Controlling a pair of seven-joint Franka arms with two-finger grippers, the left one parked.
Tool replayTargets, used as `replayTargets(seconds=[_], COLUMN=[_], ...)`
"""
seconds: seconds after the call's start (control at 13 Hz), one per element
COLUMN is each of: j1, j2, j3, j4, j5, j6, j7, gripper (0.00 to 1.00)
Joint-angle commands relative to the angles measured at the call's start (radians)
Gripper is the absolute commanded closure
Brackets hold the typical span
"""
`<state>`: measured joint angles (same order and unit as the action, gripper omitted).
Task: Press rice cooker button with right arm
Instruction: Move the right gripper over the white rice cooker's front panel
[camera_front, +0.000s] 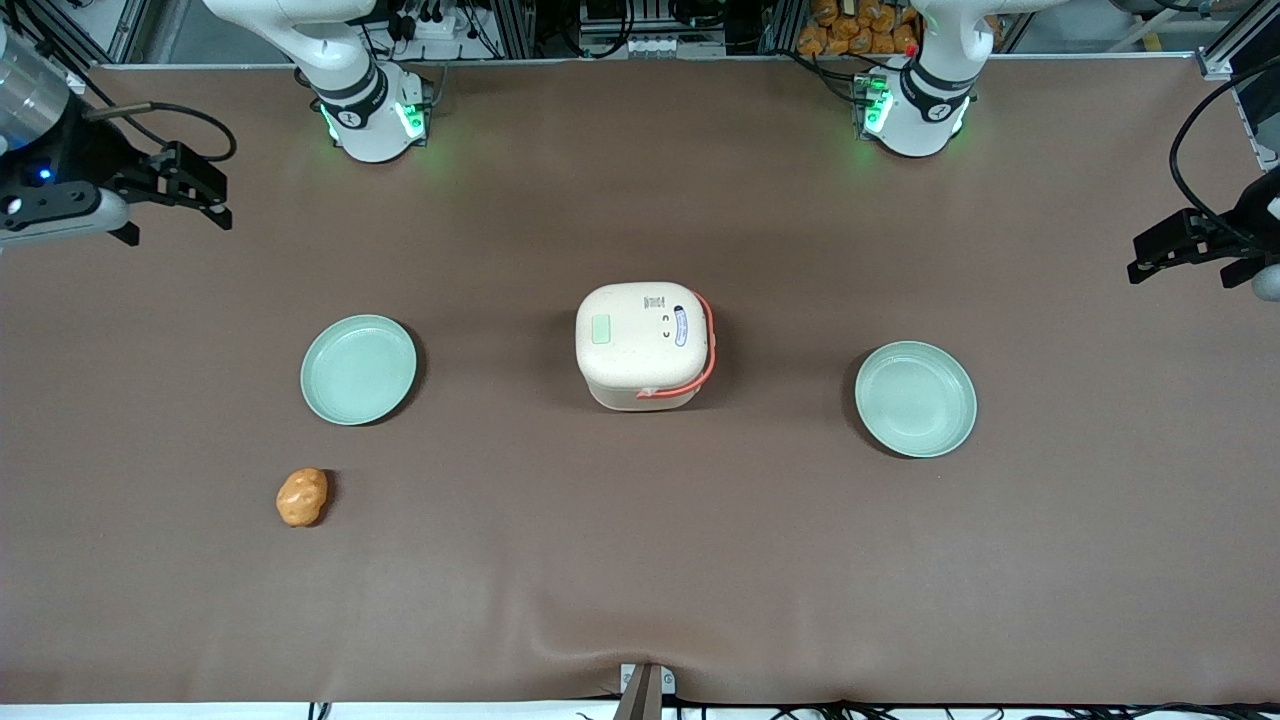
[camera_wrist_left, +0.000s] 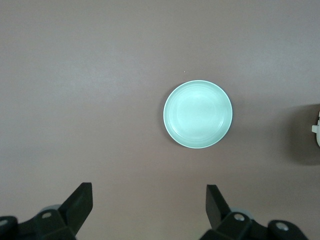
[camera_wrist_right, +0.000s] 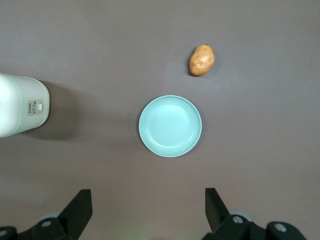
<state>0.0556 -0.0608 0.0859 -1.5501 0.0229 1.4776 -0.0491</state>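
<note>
1. The rice cooker (camera_front: 645, 345) stands in the middle of the brown tabletop (camera_front: 640, 560), with its lid closed. It sits between two plates, well apart from both.
2. The button (camera_front: 601, 329) is a pale green pad set in the cream lid, on the part of the lid toward the working arm's end of the tabletop. Nothing touches it.
3. The thin orange handle (camera_front: 700, 362) lies down around the side of the cooker toward the parked arm's end.
4. The right arm (camera_front: 60, 180) is at the edge of the tabletop at its own end, well apart from the cooker.
5. Its pincer (camera_front: 190, 190) hangs above the tabletop and holds nothing. In the right wrist view the two black fingers (camera_wrist_right: 216, 207) stand wide apart, with bare tabletop between them.
6. One green plate (camera_front: 358, 369) lies between the pincer and the cooker. It is empty.
7. A potato (camera_front: 302, 497) lies near this plate, nearer to the front camera, and does not touch it.
8. A second green plate (camera_front: 915, 398) lies toward the parked arm's end of the tabletop. It is also empty.
</note>
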Motion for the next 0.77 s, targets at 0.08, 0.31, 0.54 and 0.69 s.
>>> replayTargets(seconds=[0.08, 0.31, 0.54, 0.69], j1=[0.117, 0.272, 0.378, 0.429], j2=[0.059, 0.134, 0.254, 0.320], j3=[-0.003, -0.002, -0.002, -0.002], j4=[0.044, 0.079, 0.149, 0.169], j5=[-0.011, -0.015, -0.012, -0.006], j6=[0.036, 0.073, 0.115, 0.166], j7=[0.111, 0.318, 0.486, 0.573], gripper=[0.00, 0.00, 0.00, 0.18])
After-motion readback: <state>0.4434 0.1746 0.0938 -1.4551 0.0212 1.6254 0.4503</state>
